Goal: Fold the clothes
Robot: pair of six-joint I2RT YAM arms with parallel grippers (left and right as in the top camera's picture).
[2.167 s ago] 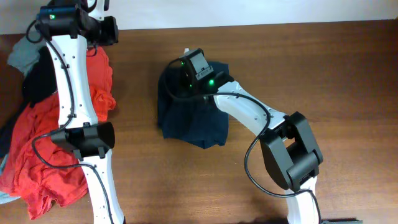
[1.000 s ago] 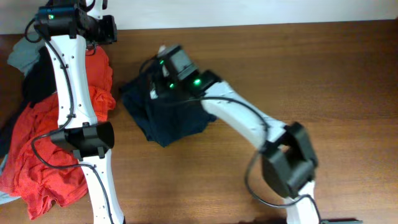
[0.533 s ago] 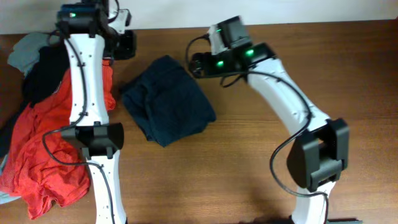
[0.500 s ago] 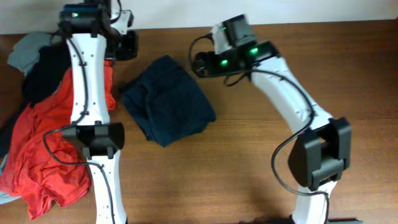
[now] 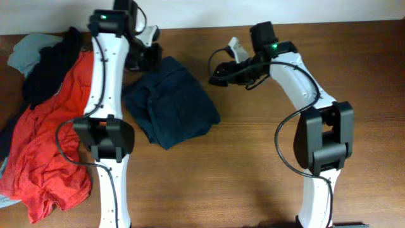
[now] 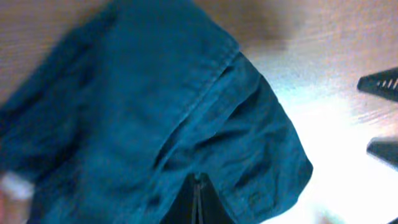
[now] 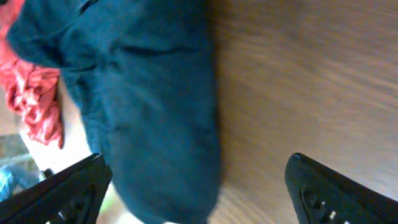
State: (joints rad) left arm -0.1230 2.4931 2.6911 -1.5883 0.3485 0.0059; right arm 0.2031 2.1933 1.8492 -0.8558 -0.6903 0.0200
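The clothes (image 5: 171,104) are a dark navy garment lying in a folded, wrinkled bundle on the wooden table, left of centre. My left gripper (image 5: 149,56) hovers at its upper left corner. In the left wrist view its fingers (image 6: 198,186) are pressed together with nothing between them, above the navy fabric (image 6: 155,106). My right gripper (image 5: 218,75) is off the garment's upper right edge. In the right wrist view it (image 7: 196,160) stands wide open over the cloth (image 7: 155,93) and bare wood, holding nothing.
A red shirt (image 5: 50,139) lies heaped at the left edge, with a black garment (image 5: 47,63) and a grey one (image 5: 25,50) behind it. A part of the red shirt (image 7: 37,93) also shows in the right wrist view. Bare wood (image 5: 316,38) lies to the right.
The right gripper has let go of the navy garment and drawn back to the right, open. The left arm has swung right to the garment's upper left corner. The garment now lies still.
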